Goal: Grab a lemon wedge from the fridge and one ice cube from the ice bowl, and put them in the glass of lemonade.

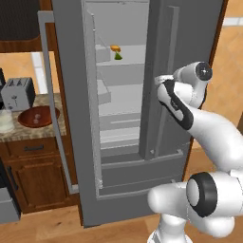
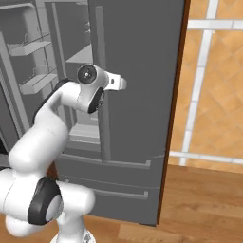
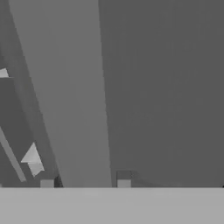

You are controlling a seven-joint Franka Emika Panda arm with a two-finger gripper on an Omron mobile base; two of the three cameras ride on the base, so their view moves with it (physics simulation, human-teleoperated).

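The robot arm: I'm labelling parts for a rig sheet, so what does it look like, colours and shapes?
The arm is built of glossy white, rounded segments joined by dark bands. A round dark cap with a small centre mark sits at the wrist joint. The gripper ends in two small squarish grey fingertips. No cables are visible.

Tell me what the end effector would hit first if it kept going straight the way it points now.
Most likely the long vertical handle of the fridge's right door: in the hand view it runs up between the two fingertips, directly ahead of the end effector. The door panel lies just behind it, though depth is hard to judge.
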